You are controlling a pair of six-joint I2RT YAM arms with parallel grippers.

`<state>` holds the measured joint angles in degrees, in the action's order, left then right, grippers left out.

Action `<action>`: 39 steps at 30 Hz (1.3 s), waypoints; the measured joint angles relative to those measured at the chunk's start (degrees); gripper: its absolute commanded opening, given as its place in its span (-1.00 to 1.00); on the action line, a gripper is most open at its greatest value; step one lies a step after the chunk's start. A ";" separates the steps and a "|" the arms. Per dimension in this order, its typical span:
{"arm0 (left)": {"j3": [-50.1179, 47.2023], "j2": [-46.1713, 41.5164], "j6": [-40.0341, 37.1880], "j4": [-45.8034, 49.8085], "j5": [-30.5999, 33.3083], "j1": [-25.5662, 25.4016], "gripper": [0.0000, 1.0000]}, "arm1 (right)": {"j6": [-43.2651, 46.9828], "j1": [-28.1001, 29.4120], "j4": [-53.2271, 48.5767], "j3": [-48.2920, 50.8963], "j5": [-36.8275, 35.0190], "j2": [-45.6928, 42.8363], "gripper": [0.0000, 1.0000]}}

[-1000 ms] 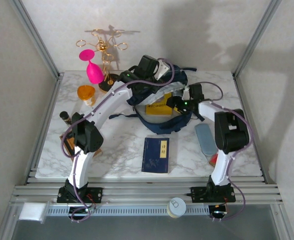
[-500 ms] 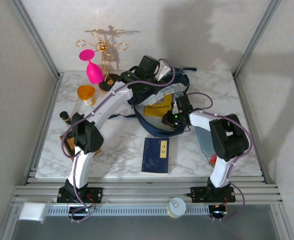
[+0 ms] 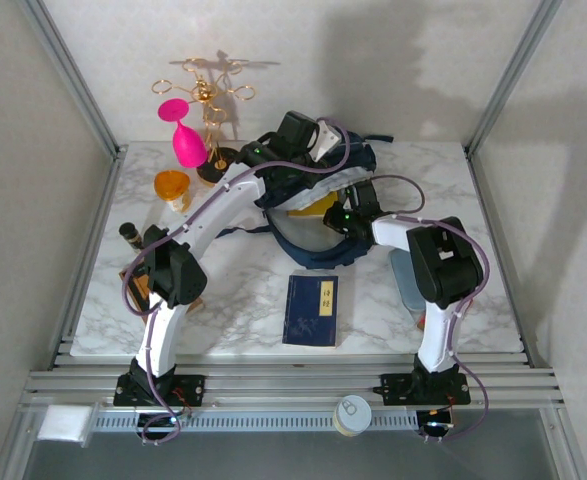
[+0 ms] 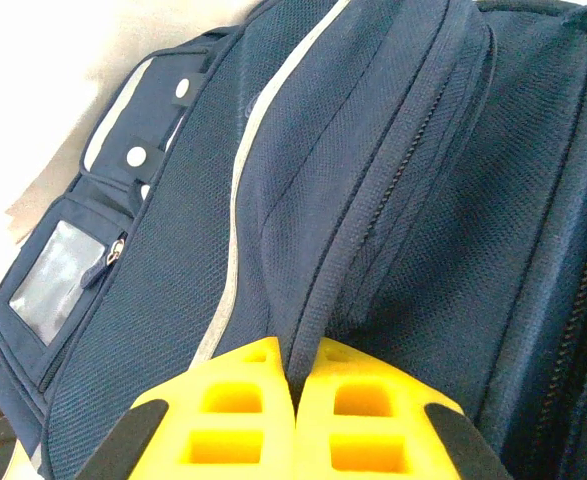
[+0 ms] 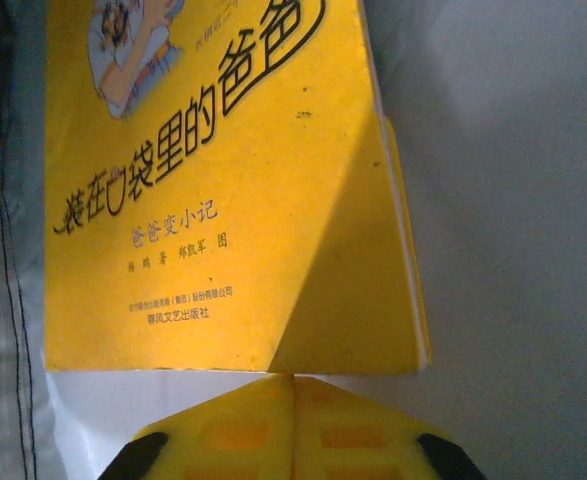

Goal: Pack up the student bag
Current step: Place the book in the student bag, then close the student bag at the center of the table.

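Your bag (image 3: pixel 313 252) is sitting open at the back middle of the table (image 3: pixel 233 290), with 1 yellow book (image 5: pixel 223 180) lying inside. Your left gripper (image 4: pixel 294 350) is pinching a fold of its fabric. Your right gripper (image 5: pixel 293 385) is moving clenched and empty just at the book's edge.

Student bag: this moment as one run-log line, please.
left gripper: shut on student bag fabric | right gripper: shut at yellow book edge inside bag | navy book: on table, outside bag
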<state>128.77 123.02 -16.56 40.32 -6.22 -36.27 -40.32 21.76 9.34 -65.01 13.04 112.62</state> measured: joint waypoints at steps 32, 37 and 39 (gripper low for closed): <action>-43.60 -19.02 19.54 -20.11 -8.55 -0.39 0.00 | 6.78 0.28 -19.67 18.45 -14.75 -48.98 -0.09; -63.19 -35.15 31.61 -30.77 -9.40 -0.44 0.28 | 6.71 3.02 -22.95 18.43 -12.26 -48.57 0.04; -69.99 -42.62 37.20 -33.38 -7.65 -0.44 0.48 | 6.67 6.21 -23.23 18.43 -10.78 -46.64 0.09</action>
<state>58.78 80.40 20.64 6.94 -13.87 -36.71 -33.65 27.97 -13.89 -46.59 2.26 65.98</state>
